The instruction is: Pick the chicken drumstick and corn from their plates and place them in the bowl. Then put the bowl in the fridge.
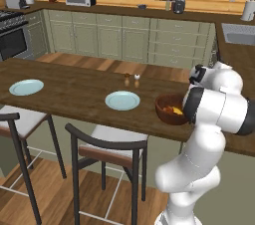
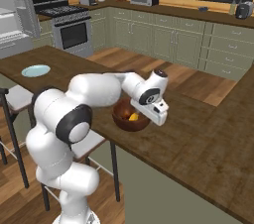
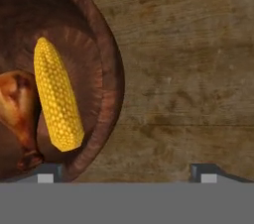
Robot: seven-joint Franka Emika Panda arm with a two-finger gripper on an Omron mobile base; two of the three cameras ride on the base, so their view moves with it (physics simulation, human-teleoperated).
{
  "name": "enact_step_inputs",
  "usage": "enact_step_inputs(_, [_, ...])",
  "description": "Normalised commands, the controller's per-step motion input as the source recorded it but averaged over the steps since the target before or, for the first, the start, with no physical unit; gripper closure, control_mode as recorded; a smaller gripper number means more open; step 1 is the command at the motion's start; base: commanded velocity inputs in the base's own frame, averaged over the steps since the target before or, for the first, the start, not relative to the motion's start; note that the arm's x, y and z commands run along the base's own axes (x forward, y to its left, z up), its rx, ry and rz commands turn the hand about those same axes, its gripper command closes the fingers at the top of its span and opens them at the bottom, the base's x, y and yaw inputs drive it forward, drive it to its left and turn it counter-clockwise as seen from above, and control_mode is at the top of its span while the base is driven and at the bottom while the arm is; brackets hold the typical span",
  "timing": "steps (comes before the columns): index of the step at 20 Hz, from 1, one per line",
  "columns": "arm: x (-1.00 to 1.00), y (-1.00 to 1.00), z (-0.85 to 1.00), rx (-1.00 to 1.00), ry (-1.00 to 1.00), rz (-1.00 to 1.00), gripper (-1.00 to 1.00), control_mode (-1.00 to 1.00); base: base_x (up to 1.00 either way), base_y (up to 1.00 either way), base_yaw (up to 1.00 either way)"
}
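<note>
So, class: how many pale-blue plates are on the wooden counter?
2. One plate lies just left of the bowl; the other plate sits farther left near the counter's end. Both are bare. The arm may hide more.

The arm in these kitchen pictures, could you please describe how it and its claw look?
The arm is built of rounded, glossy white segments with dark grey to black bands at the joints. The wrist ends in a boxy white block. The claw has two small dark fingertips with pale grey pads. No cables or markings can be made out.
</note>
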Motion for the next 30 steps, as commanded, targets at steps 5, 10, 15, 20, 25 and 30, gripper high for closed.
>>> enact_step_inputs(5, [0.55, 0.00, -0.33, 0.10, 0.02, -0.07, -1.00, -1.00, 0.00, 0.00, 0.00])
enact_step_inputs(10, [0.37, 0.01, -0.29, 0.00, 0.04, -0.05, -1.00, -1.00, 0.00, 0.00, 0.00])
enact_step_inputs(15, [0.11, 0.23, -0.50, 0.00, 0.05, -0.02, 1.00, -1.00, 0.00, 0.00, 0.00])
enact_step_inputs(20, [0.00, 0.62, -0.46, 0.00, 0.01, -0.02, 1.00, -1.00, 0.00, 0.00, 0.00])
enact_step_inputs(25, [-0.22, 0.93, -0.47, -0.08, 0.08, -0.02, 1.00, -1.00, 0.00, 0.00, 0.00])
enact_step_inputs(30, [-0.87, 0.43, 0.42, -0.09, 0.00, -0.13, 1.00, -1.00, 0.00, 0.00, 0.00])
